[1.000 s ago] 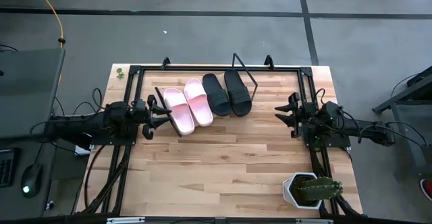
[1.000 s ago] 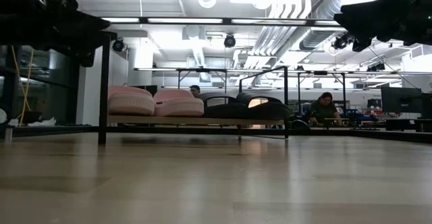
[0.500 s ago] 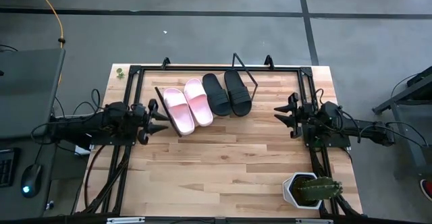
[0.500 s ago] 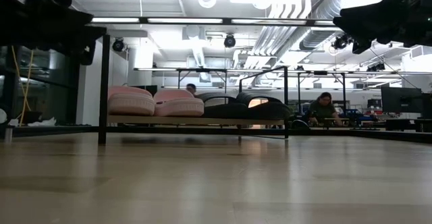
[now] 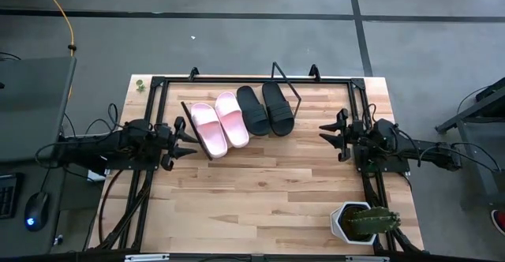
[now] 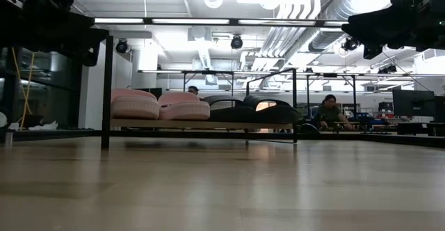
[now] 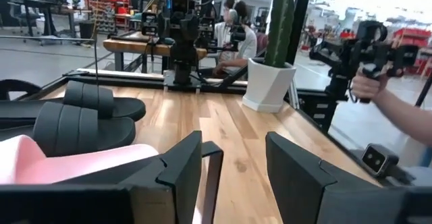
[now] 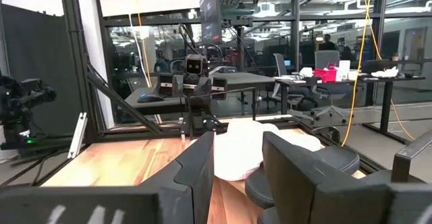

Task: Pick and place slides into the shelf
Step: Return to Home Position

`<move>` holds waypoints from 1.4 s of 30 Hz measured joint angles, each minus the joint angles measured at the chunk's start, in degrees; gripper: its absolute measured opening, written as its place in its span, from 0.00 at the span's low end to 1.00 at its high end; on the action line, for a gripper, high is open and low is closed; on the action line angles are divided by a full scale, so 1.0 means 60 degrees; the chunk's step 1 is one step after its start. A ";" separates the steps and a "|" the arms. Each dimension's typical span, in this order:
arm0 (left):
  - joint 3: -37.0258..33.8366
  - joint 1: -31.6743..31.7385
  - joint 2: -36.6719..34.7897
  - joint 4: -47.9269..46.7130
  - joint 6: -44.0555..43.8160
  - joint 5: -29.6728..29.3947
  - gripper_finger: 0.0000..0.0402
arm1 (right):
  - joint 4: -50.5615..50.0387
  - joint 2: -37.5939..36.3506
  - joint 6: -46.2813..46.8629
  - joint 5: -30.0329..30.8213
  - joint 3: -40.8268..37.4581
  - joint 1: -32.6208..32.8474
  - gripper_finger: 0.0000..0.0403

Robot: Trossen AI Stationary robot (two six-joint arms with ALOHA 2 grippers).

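Left gripper, fingers apart, has eased back from the pale pink rubber slides ahead; right gripper, likewise spread, unmoved.

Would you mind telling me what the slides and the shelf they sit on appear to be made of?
The pink slides and black slides look like moulded rubber or foam: matte, with ribbed straps and soft rounded edges. The shelf seems to be a light wooden board, pale like the tabletop, on a thin black wire frame, probably metal.
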 joint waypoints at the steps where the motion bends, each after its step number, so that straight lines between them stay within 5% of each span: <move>1: 0.0000 0.0000 0.0045 0.0000 0.0119 0.0000 0.37 | 0.0001 0.0000 -0.0016 0.0000 0.0000 0.0000 0.29; 18: -0.0049 -0.0004 0.0091 0.0138 0.0313 -0.1299 0.37 | 0.0002 0.0000 0.0017 0.0237 -0.0002 0.0000 0.29; 23: -0.0168 -0.0053 0.0088 0.1263 0.0314 -0.1437 0.37 | 0.0000 0.0000 0.0028 0.0237 -0.0004 0.0002 0.29; 33: -0.0162 -0.1262 0.0088 0.0313 0.1093 -0.2657 0.37 | -0.0025 0.0000 0.0046 0.0233 -0.0004 0.0000 0.29; 42: -0.0149 -0.1879 0.0088 0.0145 0.1507 -0.2649 0.37 | -0.0051 0.0000 0.0020 0.0229 -0.0004 0.0000 0.29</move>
